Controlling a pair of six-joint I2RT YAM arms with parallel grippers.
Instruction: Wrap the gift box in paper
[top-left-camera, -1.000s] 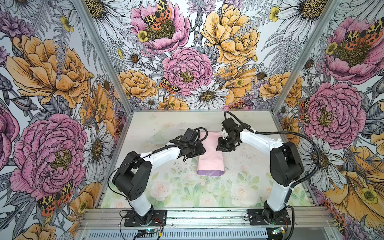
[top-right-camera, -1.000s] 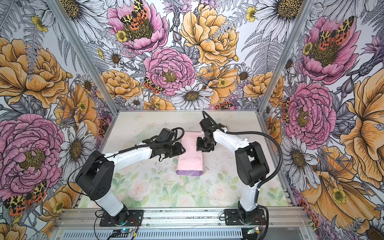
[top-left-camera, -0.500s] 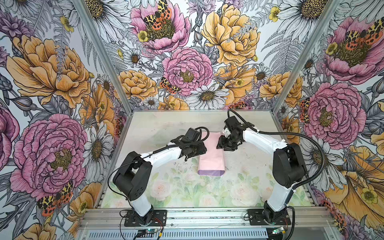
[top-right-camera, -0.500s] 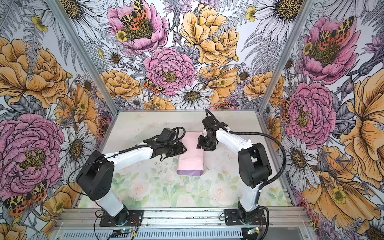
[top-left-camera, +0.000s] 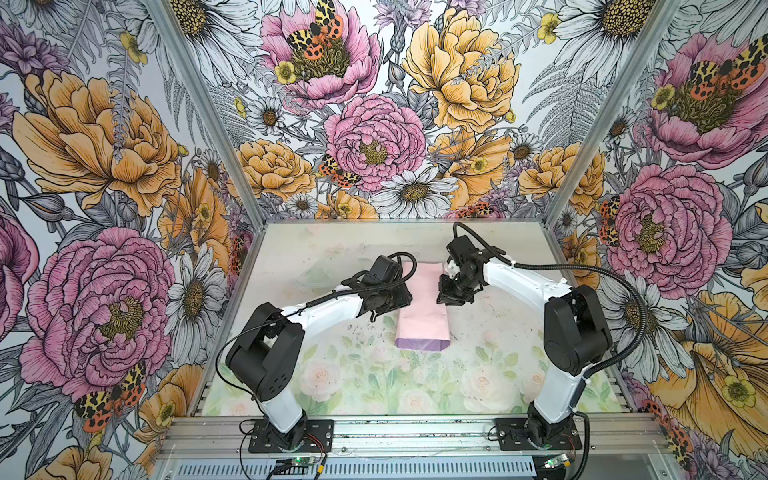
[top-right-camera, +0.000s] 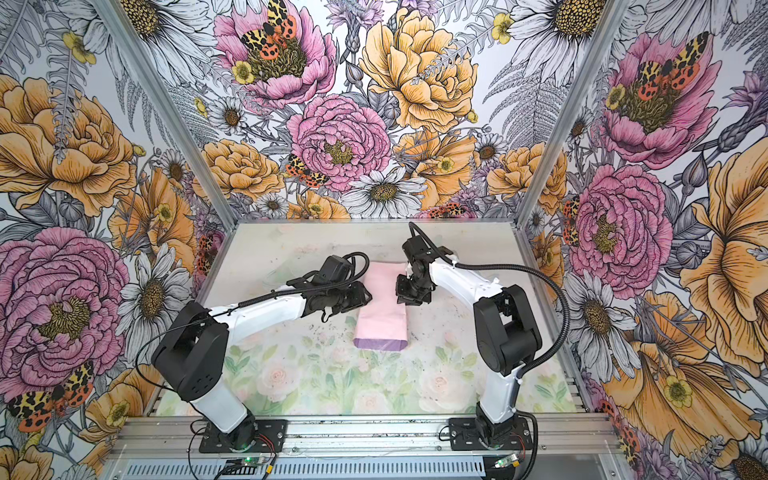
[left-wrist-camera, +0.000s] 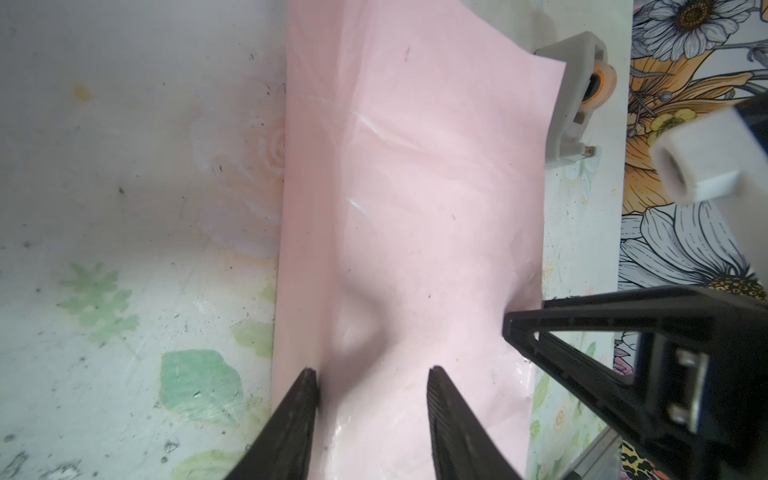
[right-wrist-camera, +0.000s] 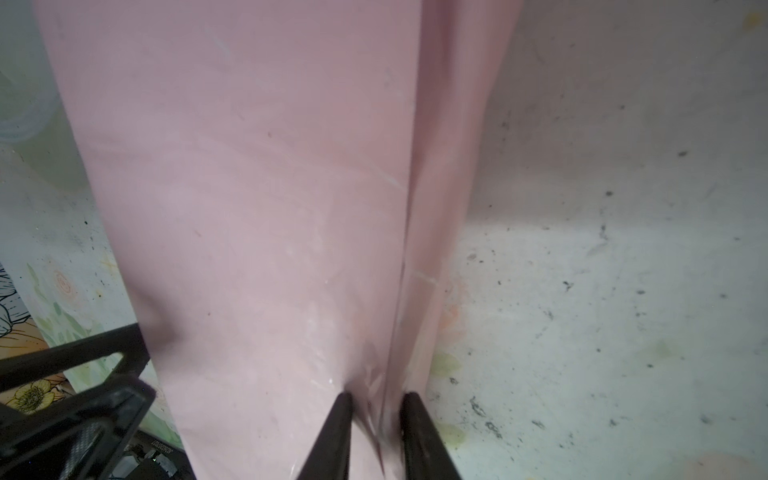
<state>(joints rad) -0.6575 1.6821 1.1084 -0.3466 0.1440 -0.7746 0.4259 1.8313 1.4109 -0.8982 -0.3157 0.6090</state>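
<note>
The paper (top-left-camera: 423, 309) lies folded into a long pink packet in the middle of the table in both top views, with a lilac-purple band along its near end (top-right-camera: 379, 344). The gift box is hidden. My left gripper (top-left-camera: 404, 297) sits at the packet's left edge. In the left wrist view it (left-wrist-camera: 372, 374) is open, its fingertips (left-wrist-camera: 435, 376) resting on the pink paper (left-wrist-camera: 415, 187) across a raised fold. My right gripper (top-left-camera: 443, 297) is at the packet's right edge. In the right wrist view it (right-wrist-camera: 377, 401) is part open around a thin upright fold of the paper (right-wrist-camera: 249, 187).
A grey tape dispenser (left-wrist-camera: 575, 95) with an orange core stands beside the packet's far right corner. The floral table (top-left-camera: 357, 374) is bounded by patterned walls and metal posts (top-left-camera: 571, 174). The arm bases (top-left-camera: 291, 432) stand on the front rail.
The right arm shifted slightly along the packet's right edge and came back. The left arm and the paper have hardly moved.
</note>
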